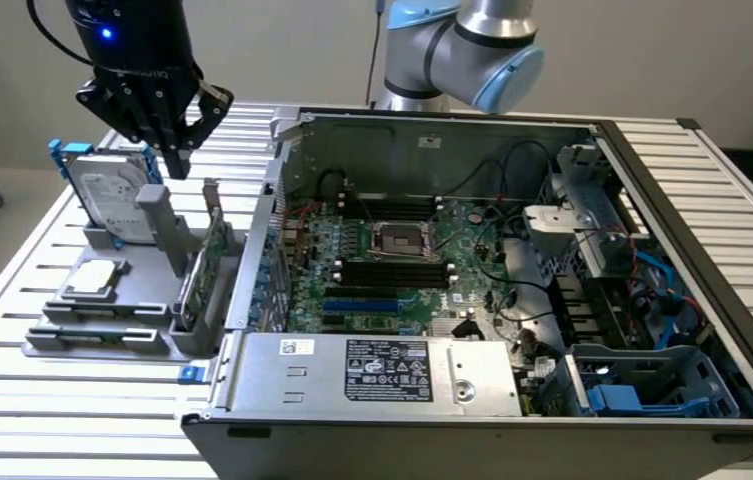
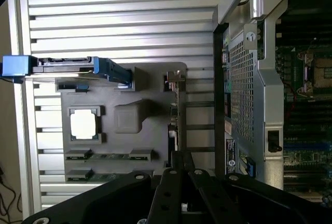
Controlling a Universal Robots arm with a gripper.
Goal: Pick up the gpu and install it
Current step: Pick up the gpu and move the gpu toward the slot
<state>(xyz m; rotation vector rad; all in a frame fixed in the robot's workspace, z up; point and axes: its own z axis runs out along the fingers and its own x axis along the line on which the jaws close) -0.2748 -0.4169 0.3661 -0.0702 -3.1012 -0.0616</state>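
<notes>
Slatted bench point(image 1: 29, 400) carries a gray holder point(image 1: 136, 305), with the gpu point(image 1: 200, 275) and a hard drive point(image 1: 109, 200) upright in it. At the exterior view's upper left my fingers point(image 1: 169, 135) hover pressed together, empty.

The hand point(image 1: 177, 160) is black and hangs in the air at the exterior view's left, pointing straight down. Its fingers point(image 1: 163, 120) taper to a narrow tip, pressed against each other. Above it a black wrist point(image 1: 129, 35) carries a small blue light. The arm point(image 1: 463, 50), silver with light blue caps, stands at the back near the exterior view's middle, one bent joint showing. In the wrist view the hand point(image 2: 181, 157) reaches away from the camera, its fingers point(image 2: 171, 187) lying side by side and meeting at the tip.
</notes>
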